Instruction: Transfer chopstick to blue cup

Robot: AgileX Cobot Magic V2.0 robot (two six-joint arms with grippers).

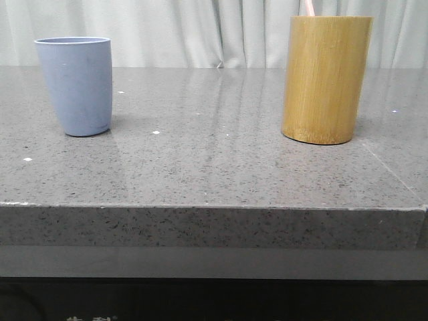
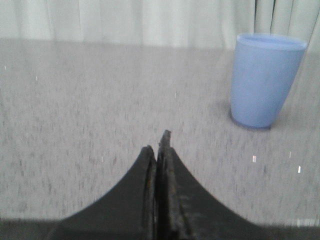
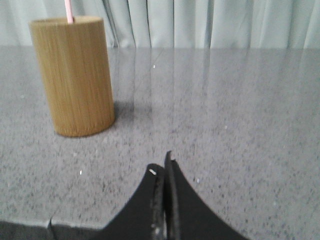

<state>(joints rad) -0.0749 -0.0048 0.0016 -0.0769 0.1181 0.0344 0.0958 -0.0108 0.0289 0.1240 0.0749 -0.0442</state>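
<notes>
The blue cup (image 1: 75, 85) stands upright at the left of the grey stone table; it also shows in the left wrist view (image 2: 265, 80). A tan bamboo cylinder (image 1: 326, 79) stands at the right, and shows in the right wrist view (image 3: 74, 75). A pale pink chopstick tip (image 1: 309, 7) sticks up out of it, also seen in the right wrist view (image 3: 69, 11). My left gripper (image 2: 158, 142) is shut and empty, near the table's front edge, well short of the cup. My right gripper (image 3: 164, 165) is shut and empty, short of the cylinder. Neither gripper shows in the front view.
The grey speckled table (image 1: 214, 167) has a thick front edge (image 1: 214, 227). Pale curtains (image 1: 200, 30) hang behind it. A seam line (image 1: 391, 170) runs across the tabletop at the right.
</notes>
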